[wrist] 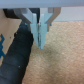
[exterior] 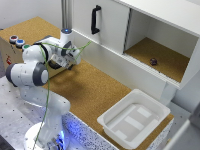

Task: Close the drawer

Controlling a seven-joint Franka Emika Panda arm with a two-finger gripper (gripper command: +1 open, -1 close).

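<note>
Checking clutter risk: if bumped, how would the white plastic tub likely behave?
The white tub looks empty and thin-walled, so it is probably light and easily shoved. Its broad, low shape makes tipping unlikely; it would more likely slide on the cork surface. It sits near the tabletop's edge, so a push might send it off.

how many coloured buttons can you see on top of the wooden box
3: a red button and a blue button side by side, and a green button beside the arm. The arm may hide more.
</note>
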